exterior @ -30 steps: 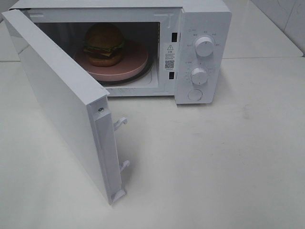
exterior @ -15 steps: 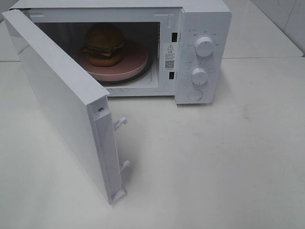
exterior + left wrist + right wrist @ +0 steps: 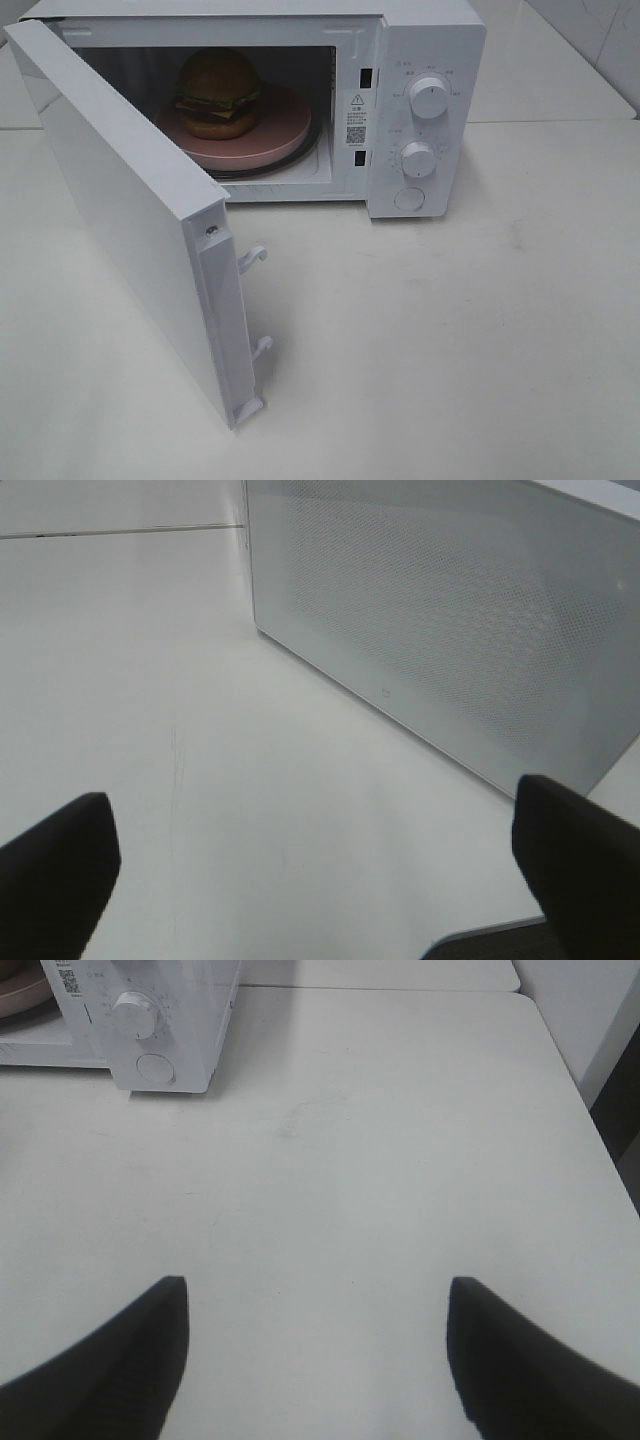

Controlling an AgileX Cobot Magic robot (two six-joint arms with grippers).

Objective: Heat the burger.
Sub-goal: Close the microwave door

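The burger (image 3: 219, 92) sits on a round pink plate (image 3: 280, 135) inside the white microwave (image 3: 430, 40), toward the cavity's left side. The microwave door (image 3: 130, 210) hangs wide open, swung out to the front left. Neither arm appears in the high view. In the left wrist view my left gripper (image 3: 315, 850) stands open over bare table, facing the door's outer mesh panel (image 3: 450, 620). My right gripper (image 3: 315, 1345) is open and empty in the right wrist view, well back from the microwave's control panel (image 3: 150, 1020).
Two white dials (image 3: 429, 97) (image 3: 418, 159) and a round button (image 3: 408, 199) line the microwave's right front. Door latches (image 3: 253, 259) stick out from the door's free edge. The white table's right edge (image 3: 585, 1110) shows in the right wrist view.
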